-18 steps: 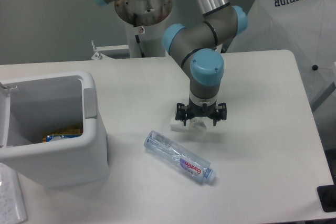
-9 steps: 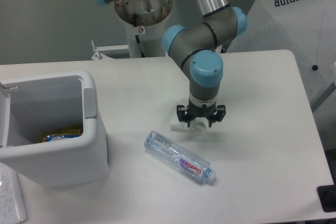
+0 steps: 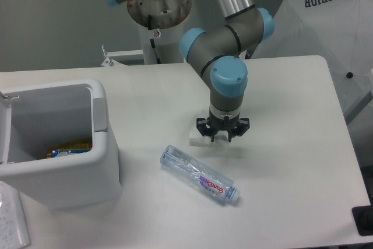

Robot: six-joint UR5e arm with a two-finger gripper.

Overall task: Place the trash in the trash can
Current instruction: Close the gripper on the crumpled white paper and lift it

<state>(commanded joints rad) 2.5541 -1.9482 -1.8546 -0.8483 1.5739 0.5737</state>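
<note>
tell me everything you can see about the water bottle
The water bottle is clear plastic with a pink-purple label near its neck and a pale blue cap. It lies on its side on the white table, cap end toward the camera and right, base toward the bin. Nothing touches it; it looks empty, slightly crumpled.

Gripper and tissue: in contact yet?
Cannot tell. In the camera view the gripper sits low right over the tissue, hiding most of it. Only some white shows to the left and between and below the fingertips, and neither contact nor a gap is visible.
</note>
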